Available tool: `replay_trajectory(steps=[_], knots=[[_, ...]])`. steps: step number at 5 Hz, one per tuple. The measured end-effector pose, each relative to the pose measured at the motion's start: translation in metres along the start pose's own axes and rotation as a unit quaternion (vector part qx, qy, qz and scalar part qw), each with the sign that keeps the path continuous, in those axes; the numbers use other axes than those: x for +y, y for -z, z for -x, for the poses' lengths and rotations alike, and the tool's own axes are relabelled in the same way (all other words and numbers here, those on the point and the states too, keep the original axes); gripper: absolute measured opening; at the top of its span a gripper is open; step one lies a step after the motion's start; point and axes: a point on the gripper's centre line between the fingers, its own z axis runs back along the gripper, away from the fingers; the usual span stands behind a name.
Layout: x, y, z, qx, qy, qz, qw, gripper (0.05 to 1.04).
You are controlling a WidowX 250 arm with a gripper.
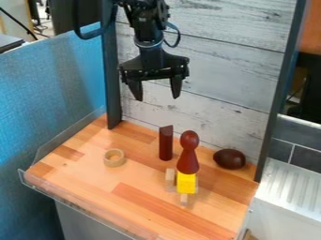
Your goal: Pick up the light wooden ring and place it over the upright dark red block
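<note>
My gripper [156, 92] hangs open above the back of the wooden counter, its two fingers apart with nothing between them. Below it and slightly right, a dark red-brown upright block [165, 143] stands on the wood. Beside that block is a dark red bowling-pin-like piece [188, 153], upright above a yellow block [186, 183]. Small pale wooden pieces [171, 177] lie around the yellow block. A dark brown egg-shaped object [229, 159] rests to the right, near the back wall. On the left lies a pale wooden ring [114, 158].
Behind the counter [134, 199] rises a whitewashed plank wall [232, 61] between dark posts [111, 70]. A clear raised edge runs along the left and front. A blue partition [50, 93] stands at left, a white ribbed surface [291, 187] at right.
</note>
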Motion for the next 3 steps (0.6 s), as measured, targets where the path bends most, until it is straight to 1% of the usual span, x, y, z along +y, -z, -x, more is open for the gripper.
replay_trajectory(steps=[1, 2, 3], knots=[[0.002, 0.012, 0.005, 0.016, -0.004, -0.007, 0.9998, 1.001], [0.010, 0.030, 0.001, 0.029, -0.055, -0.044, 0.9971, 1.001], [0.019, 0.044, -0.011, 0.035, -0.106, -0.093, 0.9894, 1.001]])
